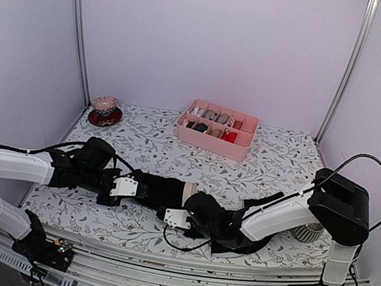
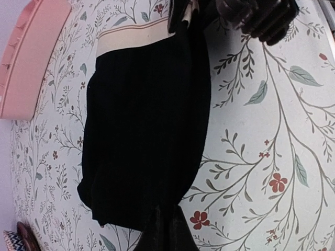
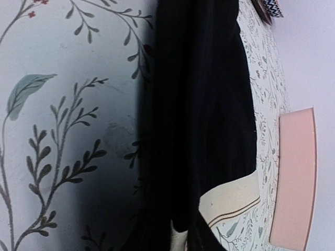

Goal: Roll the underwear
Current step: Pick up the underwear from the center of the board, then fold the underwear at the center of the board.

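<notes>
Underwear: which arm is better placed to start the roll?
Probably the right. The right gripper sits at the beige waistband, a straight edge to roll from, while the left gripper pinches the opposite end of the underwear and can anchor it.

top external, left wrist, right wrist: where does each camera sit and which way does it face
top external: above and behind the robot, looking down across the table; left arm and right arm show.
left wrist: on the left arm, looking along the underwear toward the right claw; left claw at bottom.
right wrist: on the right arm, facing back along the underwear; right claw at bottom.
shared: both wrist views show the beige waistband and pink tray.
</notes>
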Tool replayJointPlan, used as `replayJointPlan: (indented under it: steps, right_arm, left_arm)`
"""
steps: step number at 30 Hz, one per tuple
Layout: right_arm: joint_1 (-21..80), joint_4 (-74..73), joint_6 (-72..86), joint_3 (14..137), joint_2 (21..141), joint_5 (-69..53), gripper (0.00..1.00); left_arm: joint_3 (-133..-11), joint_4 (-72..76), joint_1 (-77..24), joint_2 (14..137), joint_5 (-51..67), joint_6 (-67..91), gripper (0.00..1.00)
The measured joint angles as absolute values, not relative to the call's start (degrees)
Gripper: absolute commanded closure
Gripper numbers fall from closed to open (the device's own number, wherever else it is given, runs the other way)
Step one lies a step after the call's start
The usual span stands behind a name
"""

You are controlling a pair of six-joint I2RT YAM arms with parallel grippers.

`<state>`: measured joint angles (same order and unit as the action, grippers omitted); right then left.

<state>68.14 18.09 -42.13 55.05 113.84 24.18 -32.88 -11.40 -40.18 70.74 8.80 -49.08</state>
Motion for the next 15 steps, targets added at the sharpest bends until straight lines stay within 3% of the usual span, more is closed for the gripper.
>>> replayJointPlan:
  steps: [5,15]
  right_arm:
    - [68.07,12.73,-39.7,54.96,111.81,19.68,0.96]
    - [68.07,-4.62,-30.22,62.81,107.63,5.8,0.96]
  left_arm:
    - [-32.51,-11.4,-39.9,70.54,8.86,-49.78,1.0]
    - [-28.14,-13.28,-38.89,61.52,11.22,-55.09,1.0]
